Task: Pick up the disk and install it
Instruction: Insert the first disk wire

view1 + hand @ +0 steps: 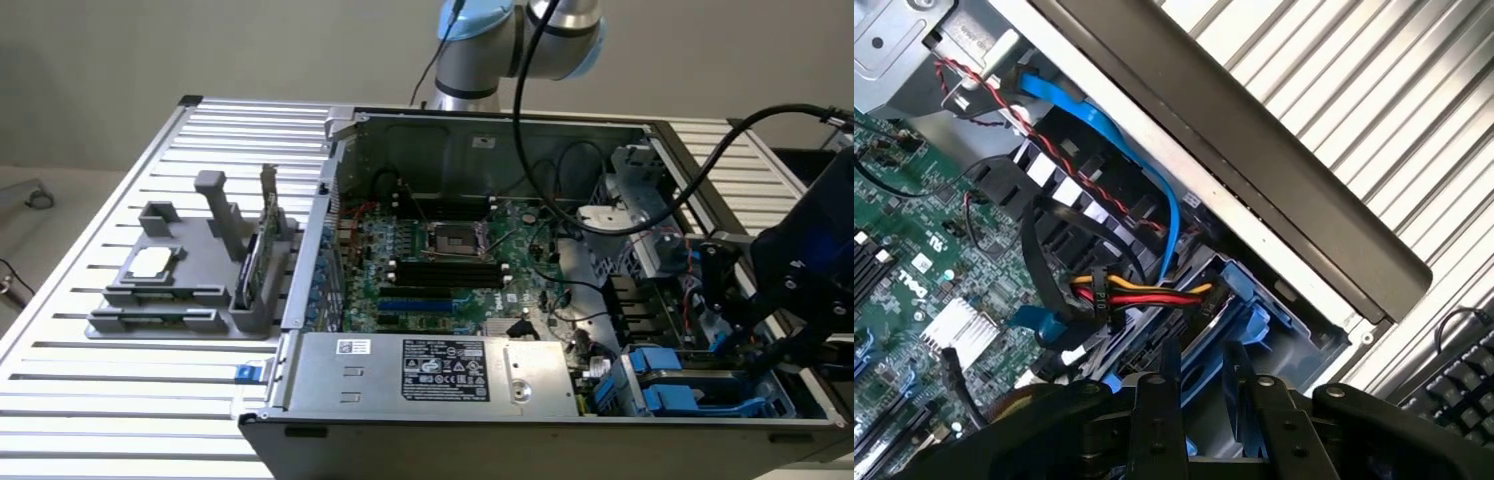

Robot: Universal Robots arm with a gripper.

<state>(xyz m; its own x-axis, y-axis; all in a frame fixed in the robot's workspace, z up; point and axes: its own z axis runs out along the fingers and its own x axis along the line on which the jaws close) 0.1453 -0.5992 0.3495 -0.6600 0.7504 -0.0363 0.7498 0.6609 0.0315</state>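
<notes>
Exterior view
- The open computer case [400, 445] lies on the slatted table [94, 400], with the grey power-supply box [427, 370] along its near edge.
- The disk [674, 390] shows as blue carrier plastic down in the drive bay, at the case's near corner on the exterior view's right. I can't make out its metal body from here.
- The gripper [767, 345] hangs over that same corner, just above the bay, with the arm's dark bulk behind it.
- A grey parts fixture [187, 270] stands on the table well apart, by the case's left side wall.

Wrist view
- The gripper [1197, 385] points straight down onto the blue carrier of the disk [1249, 320], which sits tight against the case's outer wall.
- I cannot tell whether the pincer is clamped on the carrier or merely standing over it, because the contact is hidden.
- A red, yellow and black power lead [1144, 295] and a blue data cable [1154, 170] run just beside the carrier. They look close enough to snag.

How it should handle, as I judge it
- It looks stiff and fairly heavy for its bulk, and it won't flex.
- A drive dislikes knocks, and its label face and underside shouldn't be squeezed.
- The plastic carrier has some give and is less slippery than bare metal, so its two long side rails look like the place to grip.
</notes>
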